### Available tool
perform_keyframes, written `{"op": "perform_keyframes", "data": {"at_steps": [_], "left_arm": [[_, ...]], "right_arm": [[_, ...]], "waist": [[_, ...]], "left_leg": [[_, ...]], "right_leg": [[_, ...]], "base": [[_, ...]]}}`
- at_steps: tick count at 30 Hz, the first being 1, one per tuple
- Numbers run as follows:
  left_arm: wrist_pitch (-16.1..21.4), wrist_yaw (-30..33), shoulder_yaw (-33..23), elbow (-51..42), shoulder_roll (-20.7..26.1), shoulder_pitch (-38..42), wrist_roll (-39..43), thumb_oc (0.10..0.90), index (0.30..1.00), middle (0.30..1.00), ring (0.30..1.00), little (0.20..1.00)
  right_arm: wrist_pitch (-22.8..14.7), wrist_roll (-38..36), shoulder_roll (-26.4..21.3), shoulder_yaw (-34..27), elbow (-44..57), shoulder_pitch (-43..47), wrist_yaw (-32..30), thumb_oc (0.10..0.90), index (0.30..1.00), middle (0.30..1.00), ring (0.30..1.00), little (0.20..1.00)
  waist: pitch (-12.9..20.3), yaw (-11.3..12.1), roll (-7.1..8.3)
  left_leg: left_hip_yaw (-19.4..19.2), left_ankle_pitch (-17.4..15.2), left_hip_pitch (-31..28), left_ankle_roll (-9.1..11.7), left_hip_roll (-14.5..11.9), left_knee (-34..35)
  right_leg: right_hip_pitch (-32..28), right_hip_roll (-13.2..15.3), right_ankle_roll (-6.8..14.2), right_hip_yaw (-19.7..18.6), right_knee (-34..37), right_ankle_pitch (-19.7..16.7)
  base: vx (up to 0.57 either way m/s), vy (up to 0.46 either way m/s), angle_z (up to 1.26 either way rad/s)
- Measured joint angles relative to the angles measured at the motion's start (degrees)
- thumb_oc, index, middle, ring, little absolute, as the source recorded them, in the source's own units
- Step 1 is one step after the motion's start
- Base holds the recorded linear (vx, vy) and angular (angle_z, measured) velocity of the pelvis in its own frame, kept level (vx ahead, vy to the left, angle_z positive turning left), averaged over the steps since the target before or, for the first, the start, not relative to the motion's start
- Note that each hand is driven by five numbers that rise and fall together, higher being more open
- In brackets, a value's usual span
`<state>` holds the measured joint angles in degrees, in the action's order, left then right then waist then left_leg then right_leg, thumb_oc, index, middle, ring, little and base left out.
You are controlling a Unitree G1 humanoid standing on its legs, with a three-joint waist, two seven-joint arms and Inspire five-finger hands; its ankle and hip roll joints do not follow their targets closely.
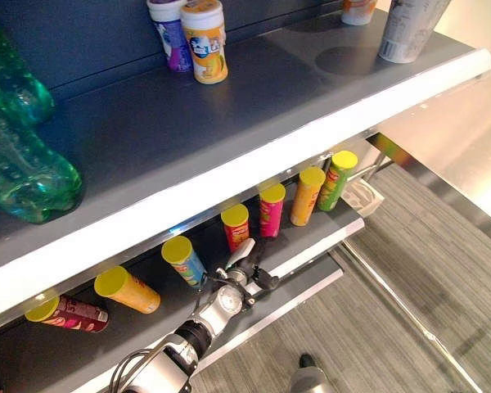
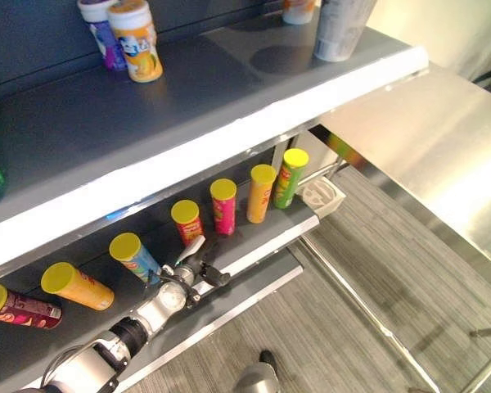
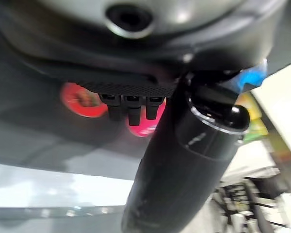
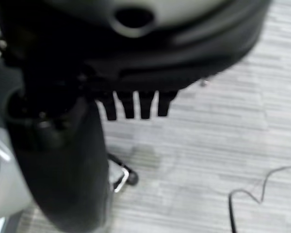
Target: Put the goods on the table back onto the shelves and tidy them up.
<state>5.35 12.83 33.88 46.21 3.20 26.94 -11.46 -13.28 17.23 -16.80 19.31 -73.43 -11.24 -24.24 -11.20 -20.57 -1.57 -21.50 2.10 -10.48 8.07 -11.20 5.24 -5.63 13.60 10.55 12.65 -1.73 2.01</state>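
— Seven yellow-lidded snack tubes line the lower shelf, right?

— Yes. From the robot's left: a dark red tube, an orange tube, a blue tube, then a red tube, a pink tube, an orange-yellow tube and a green tube, all standing in a row.

— Where is the left hand?

— Reaching onto that lower shelf, just beside the blue tube and in front of the red one. Its fingers look straight and relaxed in the wrist view, with nothing between them and the thumb; the red and pink tubes show past them.

— Touching the blue tube?

— Hard to say — the hand sits very close to it, but contact is not clear.

— And the right hand?

— Over grey striped floor, fingers straight, holding nothing.

— What about the upper shelf?

— Green plastic bottles at the robot's left, an orange jar with a purple jar touching behind it near the back, and a grey-white container near the right end. Beside the shelving stands a shiny metal table.
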Motion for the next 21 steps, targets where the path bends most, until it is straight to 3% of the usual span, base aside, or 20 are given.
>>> {"op": "perform_keyframes", "data": {"at_steps": [8, 15, 17, 21], "left_arm": [[0.08, -3.92, 6.36, -2.14, 0.94, -5.32, -2.35, 0.800, 0.900, 0.900, 0.900, 0.900], [0.97, -11.28, 12.33, -17.25, 11.48, -13.43, -4.27, 0.800, 0.900, 0.900, 0.900, 0.900], [1.85, -13.66, 12.00, -20.42, 15.29, -17.17, -3.93, 0.800, 0.900, 0.900, 0.900, 0.900], [1.41, -14.88, 5.46, -18.76, 17.09, -24.65, -1.58, 0.800, 0.900, 0.900, 0.900, 0.900]], "right_arm": [[0.37, -0.12, 0.12, -0.02, -0.45, 0.08, 0.26, 0.800, 0.900, 0.900, 0.900, 0.900], [1.65, -0.58, 0.43, -3.44, -1.24, 0.05, 0.96, 0.800, 0.900, 0.900, 0.900, 0.900], [2.14, -0.68, 0.62, -4.32, -2.57, 1.09, 1.78, 0.800, 0.900, 0.900, 0.900, 0.900], [2.87, -1.01, 0.48, -3.90, -2.92, 1.06, 4.28, 0.800, 0.900, 0.900, 0.900, 0.900]], "waist": [[3.29, 2.48, 0.07], [6.80, 2.77, -1.15], [8.03, 3.17, -1.16], [10.22, 4.38, -1.84]], "left_leg": [[1.67, 0.03, 0.11, 0.05, 0.01, 0.05], [1.96, 0.00, 0.38, 0.01, 0.86, 0.32], [1.71, -0.01, -0.36, 0.00, 0.96, 0.16], [1.74, -0.06, -0.28, -0.04, 1.10, 0.12]], "right_leg": [[-0.83, 0.22, -0.04, 1.27, -0.10, -0.03], [-0.94, 0.93, 0.00, 1.41, -0.04, -0.16], [-1.77, 0.99, 0.04, 1.31, 0.07, -0.17], [-1.54, 1.15, 0.44, 0.97, 0.03, -0.14]], "base": [[-0.01, 0.094, 0.08], [0.01, 0.142, 0.02], [-0.01, 0.112, -0.07], [-0.01, 0.079, 0.03]]}}
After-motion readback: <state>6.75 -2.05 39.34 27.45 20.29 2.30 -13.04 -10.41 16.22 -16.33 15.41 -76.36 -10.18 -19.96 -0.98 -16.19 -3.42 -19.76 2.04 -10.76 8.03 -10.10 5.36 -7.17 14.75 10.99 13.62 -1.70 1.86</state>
